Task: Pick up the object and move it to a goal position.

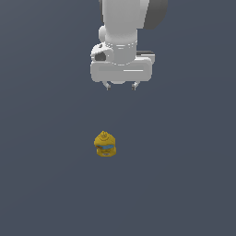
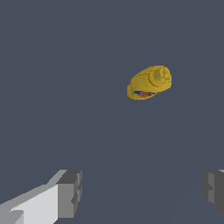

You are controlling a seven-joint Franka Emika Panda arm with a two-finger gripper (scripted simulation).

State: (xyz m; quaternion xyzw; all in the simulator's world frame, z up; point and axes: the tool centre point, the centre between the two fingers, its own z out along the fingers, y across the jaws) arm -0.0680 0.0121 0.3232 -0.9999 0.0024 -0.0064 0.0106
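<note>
A flat, uniform slate-grey floor fills both views. On it rests the object [image 1: 105, 144], which we judge to be light, rigid and rather smooth; we would grip its broad lower body at the blue band, below the knob, where the sides look most even. It appears lumpy and golden-yellow with a knobbed top. The gripper [image 1: 121, 86] hangs well above and slightly toward the exterior view's right, its jaws spread wide and empty.

A simulated scene — bare, flat grey ground [image 1: 46, 184], nothing furnished.
</note>
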